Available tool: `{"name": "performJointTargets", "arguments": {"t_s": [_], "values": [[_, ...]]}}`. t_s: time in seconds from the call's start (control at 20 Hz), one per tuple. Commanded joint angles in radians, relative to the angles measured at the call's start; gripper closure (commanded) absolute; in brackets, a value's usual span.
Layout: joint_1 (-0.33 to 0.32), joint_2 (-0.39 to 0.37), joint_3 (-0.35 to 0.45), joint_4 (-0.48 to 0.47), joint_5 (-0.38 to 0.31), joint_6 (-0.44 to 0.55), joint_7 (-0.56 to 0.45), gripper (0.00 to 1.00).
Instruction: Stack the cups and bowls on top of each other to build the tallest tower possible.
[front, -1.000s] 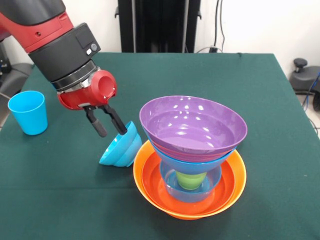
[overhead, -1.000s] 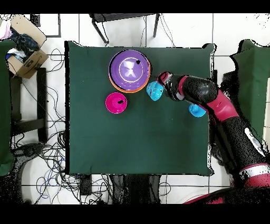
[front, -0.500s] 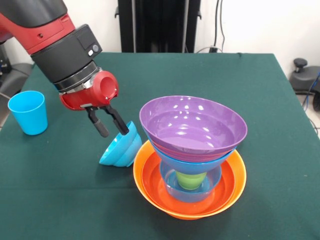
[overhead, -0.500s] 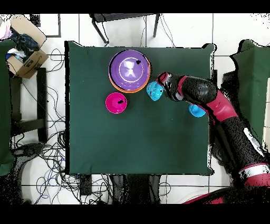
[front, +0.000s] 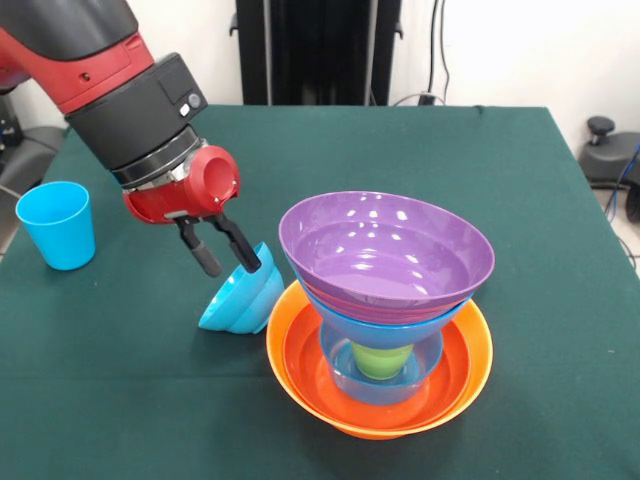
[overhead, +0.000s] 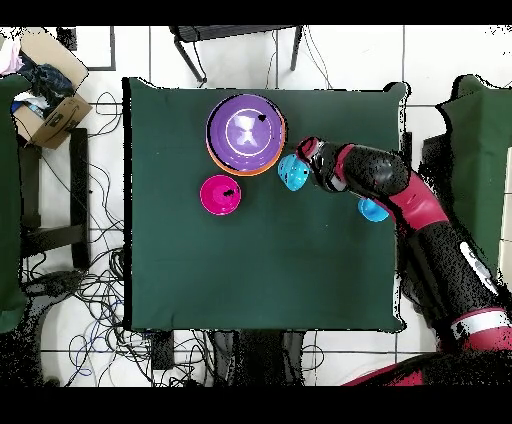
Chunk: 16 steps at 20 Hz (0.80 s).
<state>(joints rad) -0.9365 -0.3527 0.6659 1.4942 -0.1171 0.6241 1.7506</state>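
The tower stands in a big orange bowl: a lime green cup low in the middle, a blue bowl above it and a purple bowl on top. Just left of it in the front view, light blue bowls lie nested and tilted against the orange bowl. My gripper is open at their upper rim. A light blue cup stands apart at the table's side. A pink bowl shows only in the overhead view.
The green table ends close behind the light blue cup. My arm reaches in over that side. A cardboard box sits on the floor beyond the far corner.
My gripper has shifted slightly toward the tower at the tilted blue bowls' rim. The bowls and cups have not moved.
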Motion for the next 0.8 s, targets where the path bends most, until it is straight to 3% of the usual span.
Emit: {"name": "performJointTargets", "arguments": {"t_s": [0.05, 0.8], "values": [[0.010, 0.066, -0.030, 0.014, 0.013, -0.081, 0.084, 0.00], [0.001, 0.086, -0.018, 0.018, 0.008, -0.103, 0.071, 0.00]]}}
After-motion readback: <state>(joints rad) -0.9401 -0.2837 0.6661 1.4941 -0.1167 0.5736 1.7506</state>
